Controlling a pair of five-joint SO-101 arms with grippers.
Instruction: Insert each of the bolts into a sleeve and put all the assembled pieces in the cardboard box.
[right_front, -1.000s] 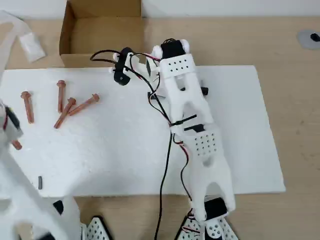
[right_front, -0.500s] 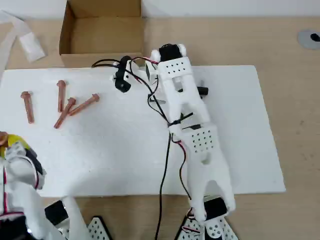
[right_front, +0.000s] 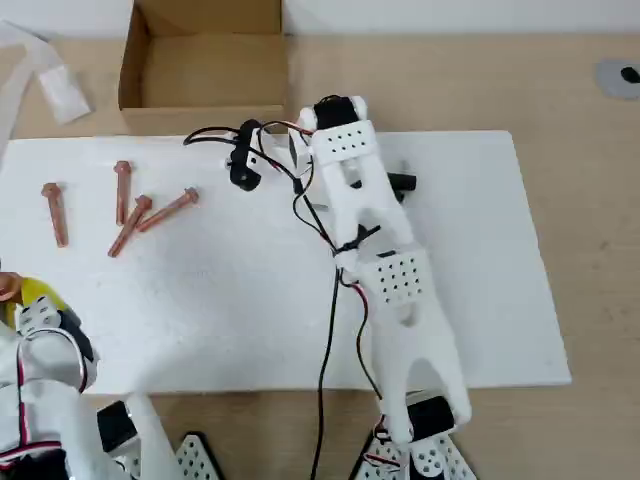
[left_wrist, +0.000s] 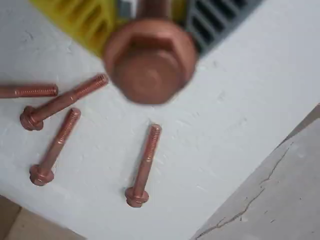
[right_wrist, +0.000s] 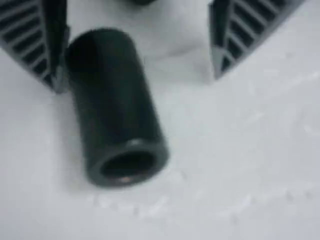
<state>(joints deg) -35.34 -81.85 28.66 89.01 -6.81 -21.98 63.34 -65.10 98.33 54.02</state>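
Left gripper (right_front: 25, 300): jaws pinching bolt (left_wrist: 150, 62), 8 o'clock of foam pad (right_front: 250, 300).
Right gripper (right_wrist: 135, 45): jaws spread astride sleeve (right_wrist: 117, 110), which sits nearer one side.
Risk: closing off-centre could roll the sleeve away.

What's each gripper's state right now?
Left gripper: closed on a copper-coloured metal bolt.
Right gripper: open, jaws either side of a black cylindrical sleeve lying on the white foam sheet.
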